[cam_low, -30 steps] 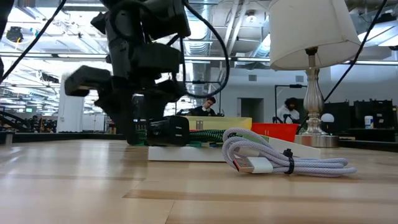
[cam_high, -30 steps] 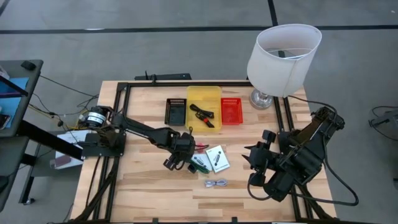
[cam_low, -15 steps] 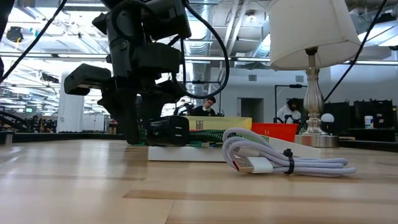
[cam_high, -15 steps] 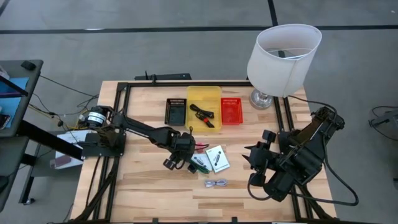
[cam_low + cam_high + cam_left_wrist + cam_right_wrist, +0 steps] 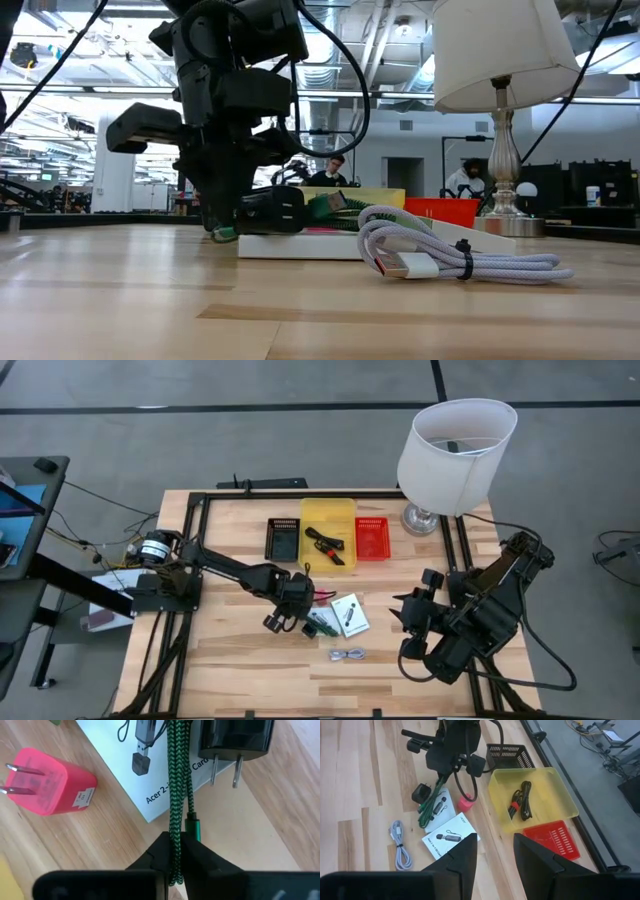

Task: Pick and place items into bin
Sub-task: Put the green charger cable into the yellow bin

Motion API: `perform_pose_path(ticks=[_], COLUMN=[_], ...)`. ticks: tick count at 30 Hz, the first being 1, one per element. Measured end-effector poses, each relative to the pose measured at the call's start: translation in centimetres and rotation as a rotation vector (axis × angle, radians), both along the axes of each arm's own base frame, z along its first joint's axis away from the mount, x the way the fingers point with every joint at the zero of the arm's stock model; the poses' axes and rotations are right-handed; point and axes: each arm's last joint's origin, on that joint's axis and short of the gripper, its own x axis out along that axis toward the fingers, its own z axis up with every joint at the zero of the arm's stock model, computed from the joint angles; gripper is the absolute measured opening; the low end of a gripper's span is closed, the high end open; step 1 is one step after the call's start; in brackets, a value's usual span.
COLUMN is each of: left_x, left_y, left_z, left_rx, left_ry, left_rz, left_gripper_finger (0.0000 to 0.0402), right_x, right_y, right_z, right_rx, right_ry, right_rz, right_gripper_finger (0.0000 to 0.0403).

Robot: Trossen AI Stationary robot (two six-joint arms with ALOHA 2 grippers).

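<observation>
Wooden tabletop [image 5: 230,660], left gripper [image 5: 176,851] pinching green braided cable [image 5: 176,780] at centre; could slip or drag black charger [image 5: 235,740]. Right gripper [image 5: 494,851], four o'clock, spread, idle.

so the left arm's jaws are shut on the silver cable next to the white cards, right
Not the silver cable: the left gripper has its jaws shut on the green braided cable, lying across a white card. The left wrist view shows it. The silver cable lies untouched.

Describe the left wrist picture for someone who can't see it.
The left gripper has its two dark fingers pinched on a green braided cable above a wooden table. Nearby lie a white card, a pink plug and a black plug.
</observation>
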Motion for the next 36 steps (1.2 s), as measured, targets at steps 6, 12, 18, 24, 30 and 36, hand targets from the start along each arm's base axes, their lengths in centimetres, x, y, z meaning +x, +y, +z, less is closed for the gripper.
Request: perform_pose_path(ticks=[6,12,18,24,30,36], left_x=[0.0,-0.3,-0.7,-1.1,-1.5,-2.2], left_y=[0.1,0.1,-0.4,-0.3,-0.1,0.6], left_z=[0.1,1.0,1.8,2.5,3.8,6.0], left_rx=[0.023,0.079,0.142,0.189,0.241,0.366], left_ry=[-0.006,-0.033,-0.05,-0.063,-0.106,-0.185], left_rz=[0.008,0.024,0.027,0.045,0.069,0.113], left_gripper_finger=[0.0022,0.0015,0.002,0.0018,0.0021,0.0019], right_x=[0.0,0.0,0.0,0.0,0.0,0.0], right_y=[0.0,0.0,0.0,0.0,0.0,0.0], right_z=[0.0,0.0,0.0,0.0,0.0,0.0], right_rx=[0.0,0.0,0.0,0.0,0.003,0.005], right_ry=[0.0,0.0,-0.001,0.0,-0.002,-0.003], right_rz=[0.0,0.0,0.0,0.0,-0.004,-0.005], right_gripper_finger=[0.0123,0.0123,0.0123,0.0123,0.0123,0.0123])
